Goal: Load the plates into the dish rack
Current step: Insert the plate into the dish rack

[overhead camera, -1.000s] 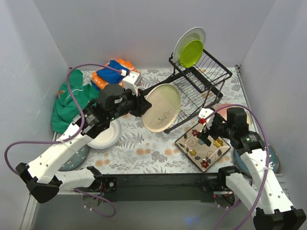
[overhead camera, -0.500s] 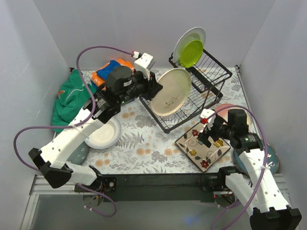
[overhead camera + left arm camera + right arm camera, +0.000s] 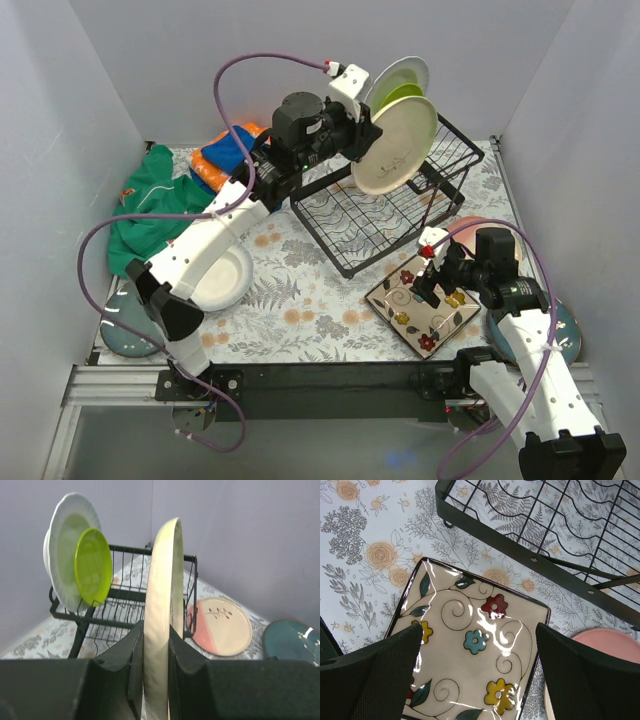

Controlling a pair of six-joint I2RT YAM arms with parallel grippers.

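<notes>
closest to you, the right gripper [image 3: 479,630] hovers with its fingers spread wide over the square cream plate with painted flowers [image 3: 475,650], touching nothing; that plate lies flat on the table just in front of the rack. a dark teal round plate [image 3: 568,325] sits at the near right corner under that arm, and another dark teal round plate [image 3: 122,332] at the near left. a plain white round plate [image 3: 225,280] lies left of centre, and a pink-and-cream round plate [image 3: 222,625] lies flat beside the rack's right end.

by my count that leaves five plates on the table for you to load.

further back, the black wire dish rack [image 3: 350,225] shows no plate in its lower slotted tray. the left gripper [image 3: 362,132] pinches the rim of the cream-green floral round plate [image 3: 162,590], fingers narrow on either face, holding it on edge in the air at the raised upper section, not yet seated. farthest away, that upper tier holds a white round plate [image 3: 62,535] and a small lime green round plate [image 3: 92,565] leaning against it, both upright. so two are racked and a third is in hand.
</notes>
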